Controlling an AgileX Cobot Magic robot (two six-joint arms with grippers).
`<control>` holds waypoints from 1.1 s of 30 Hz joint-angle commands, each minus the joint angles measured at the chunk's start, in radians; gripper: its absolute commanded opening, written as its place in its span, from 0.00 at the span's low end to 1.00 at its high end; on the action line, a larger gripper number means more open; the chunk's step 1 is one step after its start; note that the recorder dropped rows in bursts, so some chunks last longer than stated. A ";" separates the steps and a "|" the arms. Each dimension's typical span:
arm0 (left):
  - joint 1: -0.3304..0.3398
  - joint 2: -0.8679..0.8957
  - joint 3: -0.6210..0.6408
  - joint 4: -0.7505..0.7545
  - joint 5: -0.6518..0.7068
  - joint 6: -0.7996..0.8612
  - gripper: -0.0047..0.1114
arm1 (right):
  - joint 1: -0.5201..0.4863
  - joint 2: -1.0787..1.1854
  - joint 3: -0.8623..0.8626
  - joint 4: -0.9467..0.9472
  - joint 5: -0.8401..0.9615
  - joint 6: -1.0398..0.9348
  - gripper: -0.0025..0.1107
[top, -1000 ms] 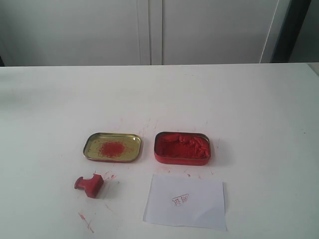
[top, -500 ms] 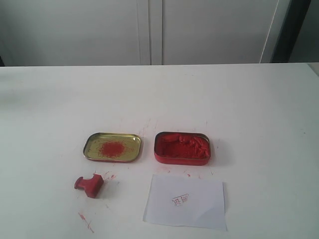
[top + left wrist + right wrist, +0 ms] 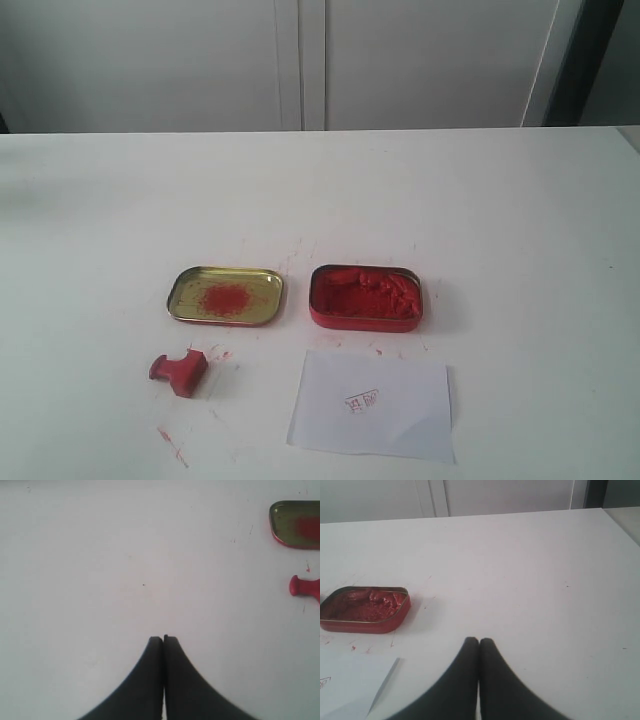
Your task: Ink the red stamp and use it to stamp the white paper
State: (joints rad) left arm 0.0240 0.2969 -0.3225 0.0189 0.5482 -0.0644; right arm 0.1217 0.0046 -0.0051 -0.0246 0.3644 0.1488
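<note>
The red stamp (image 3: 179,372) lies on its side on the white tabletop, below the gold lid; its knob (image 3: 302,587) shows at the edge of the left wrist view. The white paper (image 3: 372,404) lies flat below the ink tin and carries a small red imprint (image 3: 362,402); a corner of the paper (image 3: 350,685) shows in the right wrist view. My left gripper (image 3: 163,639) is shut on nothing over bare table, well away from the stamp. My right gripper (image 3: 479,641) is shut on nothing too, beside the paper. Neither gripper appears in the exterior view.
An open red tin of ink paste (image 3: 365,296) (image 3: 365,608) sits above the paper. Its gold lid (image 3: 226,295) (image 3: 296,524) with a red smear lies left of it. Red ink streaks (image 3: 172,446) mark the tabletop near the stamp.
</note>
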 commanded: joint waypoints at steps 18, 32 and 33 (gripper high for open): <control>0.064 -0.271 0.131 0.012 -0.081 0.012 0.04 | -0.004 -0.005 0.005 -0.002 -0.014 0.005 0.02; 0.062 -0.297 0.300 -0.010 -0.180 0.009 0.04 | -0.004 -0.005 0.005 -0.002 -0.014 0.005 0.02; 0.062 -0.297 0.310 -0.010 -0.181 0.009 0.04 | -0.004 -0.005 0.005 -0.002 -0.014 0.005 0.02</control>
State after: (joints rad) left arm 0.0836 0.0038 -0.0371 0.0200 0.3879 -0.0549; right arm 0.1217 0.0046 -0.0051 -0.0246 0.3644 0.1488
